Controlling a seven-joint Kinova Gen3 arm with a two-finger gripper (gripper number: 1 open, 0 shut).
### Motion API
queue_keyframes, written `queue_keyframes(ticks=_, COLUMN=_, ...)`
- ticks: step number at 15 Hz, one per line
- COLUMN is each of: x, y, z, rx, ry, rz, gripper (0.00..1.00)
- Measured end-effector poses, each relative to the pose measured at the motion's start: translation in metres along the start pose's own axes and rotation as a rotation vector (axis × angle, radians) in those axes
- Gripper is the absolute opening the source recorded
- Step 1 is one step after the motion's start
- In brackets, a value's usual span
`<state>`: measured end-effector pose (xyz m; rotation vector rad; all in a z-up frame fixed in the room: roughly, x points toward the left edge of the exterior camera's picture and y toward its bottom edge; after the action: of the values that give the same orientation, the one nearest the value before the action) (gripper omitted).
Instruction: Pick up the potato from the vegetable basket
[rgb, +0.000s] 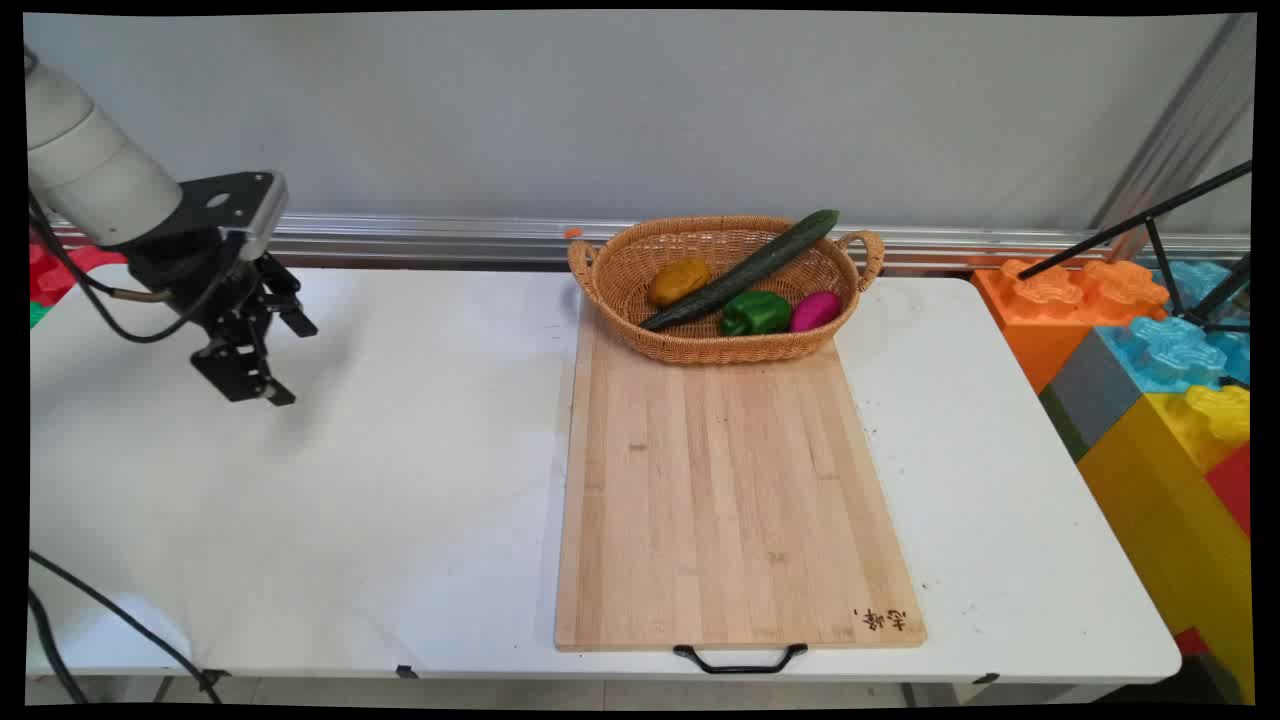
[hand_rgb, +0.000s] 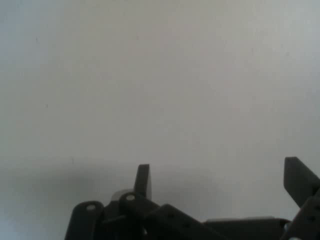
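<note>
The white table (rgb: 300, 520) fills most of the main view; the hand view shows only a bare patch of it (hand_rgb: 160, 75) beyond the black gripper (hand_rgb: 222, 180), whose fingers (hand_rgb: 143, 180) stand well apart and hold nothing. Only the main view shows the rest. A long wooden cutting board (rgb: 730, 500) lies right of centre, a black handle (rgb: 740, 660) at its near end. On its far end sits a wicker basket (rgb: 700, 345) holding a cucumber (rgb: 745, 270) — its tip overhangs the far rim — a green pepper (rgb: 755, 313), a yellow-brown vegetable (rgb: 679, 281) and a pink one (rgb: 815, 311). The gripper (rgb: 283, 360) hangs over the table's far left, well apart from the board, nothing between them. Big coloured blocks (rgb: 1150, 340) stand at the right.
</note>
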<state>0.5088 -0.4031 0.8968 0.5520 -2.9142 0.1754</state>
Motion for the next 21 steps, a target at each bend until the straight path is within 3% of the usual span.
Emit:
queue_keyframes(ticks=5, x=0.044, y=-0.002, z=0.002, rx=0.012, ry=0.04, rz=-0.063, gripper=1.0)
queue_keyframes(ticks=9, x=0.101, y=-0.009, z=-0.002, rx=0.038, ry=0.072, rz=-0.092, gripper=1.0)
queue_keyframes(ticks=14, x=0.187, y=-0.026, z=-0.007, rx=0.104, ry=0.12, rz=-0.127, gripper=1.0)
queue_keyframes(ticks=21, x=0.267, y=-0.064, z=0.003, rx=0.208, ry=0.191, rz=-0.16, gripper=1.0)
